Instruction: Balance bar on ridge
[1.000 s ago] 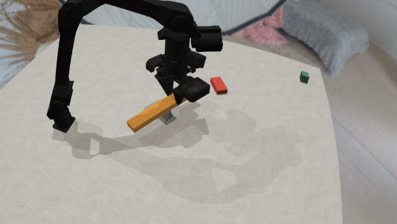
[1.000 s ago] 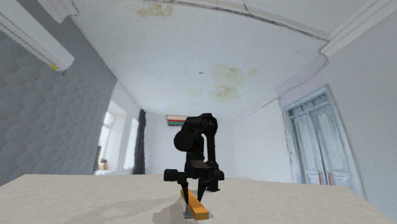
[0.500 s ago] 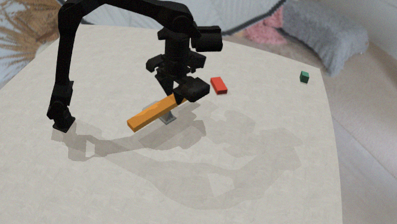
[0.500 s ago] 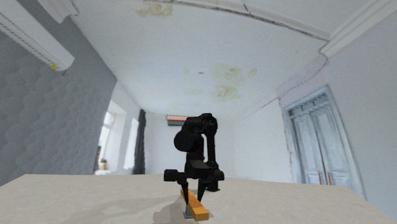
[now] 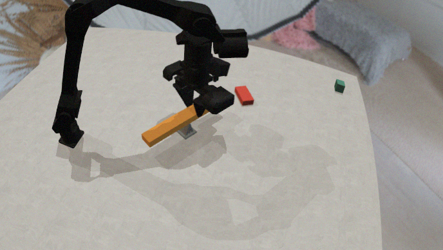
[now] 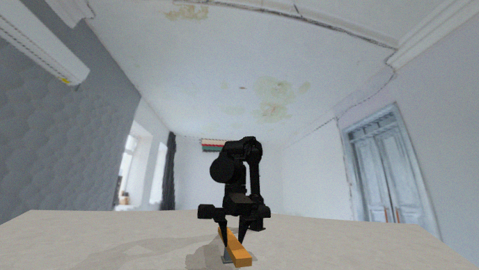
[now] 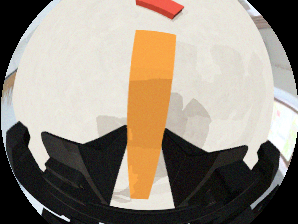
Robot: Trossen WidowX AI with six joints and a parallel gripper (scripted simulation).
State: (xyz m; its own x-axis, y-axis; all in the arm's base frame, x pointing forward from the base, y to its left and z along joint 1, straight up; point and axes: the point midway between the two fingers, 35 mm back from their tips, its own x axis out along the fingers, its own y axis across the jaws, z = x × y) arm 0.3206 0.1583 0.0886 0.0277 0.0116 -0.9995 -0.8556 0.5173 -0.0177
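The orange bar (image 5: 169, 125) (image 6: 242, 260) (image 7: 151, 60) is held off the table, its long axis running over the small grey ridge (image 5: 187, 132) (image 6: 227, 257). My gripper (image 5: 195, 110) (image 6: 232, 243) (image 7: 145, 131) is shut on the bar, with one finger on each long side. In the top view the fingers grip it to the right of where it passes over the ridge. The bar hides most of the ridge top, and whether the two touch cannot be told. The ridge is hidden in the wrist view.
A red block (image 5: 244, 95) (image 7: 161, 7) lies on the table (image 5: 290, 219) beyond the gripper, to its right in the top view. A small green cube (image 5: 339, 86) stands near the far right table edge. The arm's base (image 5: 71, 138) stands on the left.
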